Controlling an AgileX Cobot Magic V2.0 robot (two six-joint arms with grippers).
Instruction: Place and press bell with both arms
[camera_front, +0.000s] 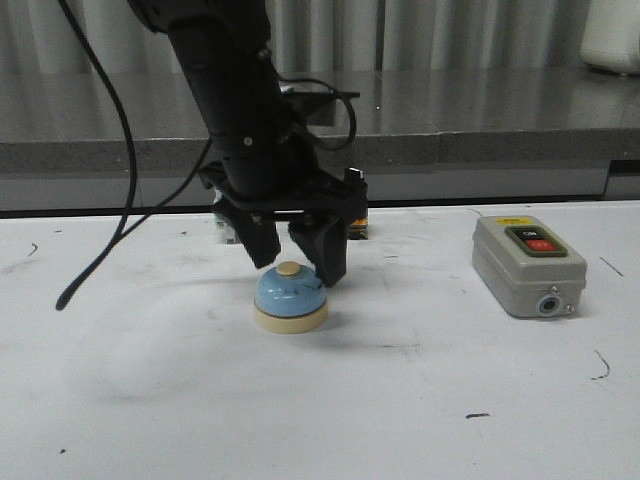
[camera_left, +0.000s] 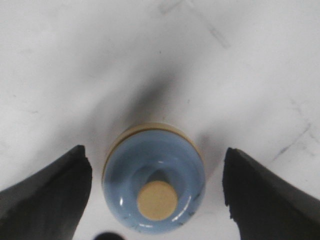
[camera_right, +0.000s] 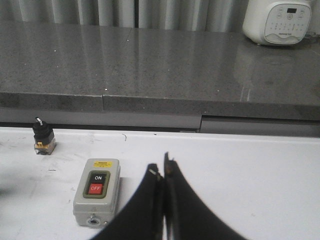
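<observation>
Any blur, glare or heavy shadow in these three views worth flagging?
Front view: soft overall, faint shadow beside the bell. Left wrist view: the left tool is dark and blurred at the edges, a highlight ring on the bell dome. Right wrist view: sharpest, streaky reflections on the grey counter.

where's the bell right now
In the front view, the bell stands on the white table left of centre, between the open left gripper fingers, left of the grey switch box.
</observation>
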